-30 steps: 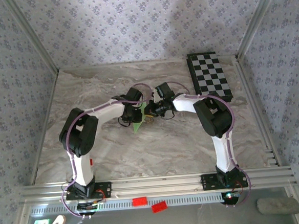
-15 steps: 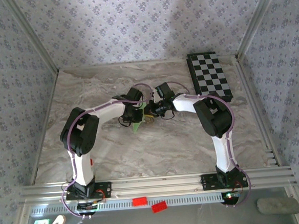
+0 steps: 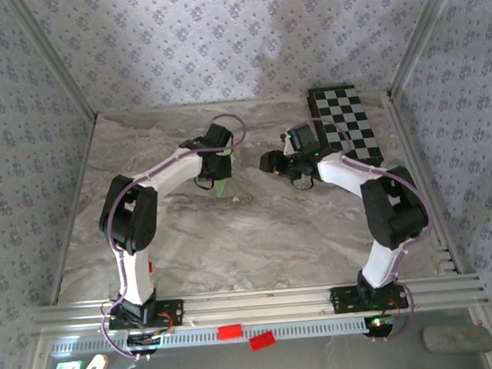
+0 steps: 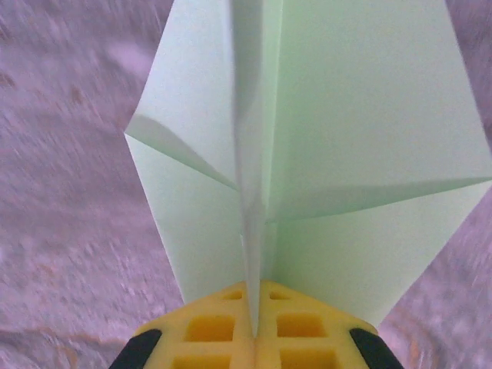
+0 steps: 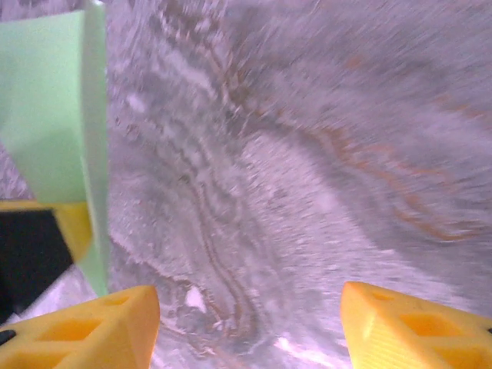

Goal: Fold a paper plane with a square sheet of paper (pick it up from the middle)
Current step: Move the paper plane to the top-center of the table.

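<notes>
The square sheet of paper is folded into a light-green paper plane (image 4: 323, 138) with a centre crease and two angled flaps. My left gripper (image 4: 255, 315) is shut on that crease, its yellow fingers (image 4: 207, 330) pressed together on the paper. From above, the paper plane (image 3: 222, 186) hangs below the left gripper (image 3: 221, 171) at mid-table. My right gripper (image 3: 267, 162) stands apart to its right, open, with nothing between its yellow fingertips (image 5: 100, 323). In the right wrist view the right gripper (image 5: 250, 330) is over bare marble, and the paper plane (image 5: 46, 115) shows at the left edge.
A black-and-white checkered board (image 3: 346, 127) lies at the back right, close behind the right arm. Two small red blocks (image 3: 230, 331) sit on the front rail. The marble-patterned table (image 3: 258, 234) is walled at the back and both sides.
The right gripper let go of the paper, opened, and pulled away to the right toward the checkered board. The left gripper closed fully on the paper and shifted slightly back.
</notes>
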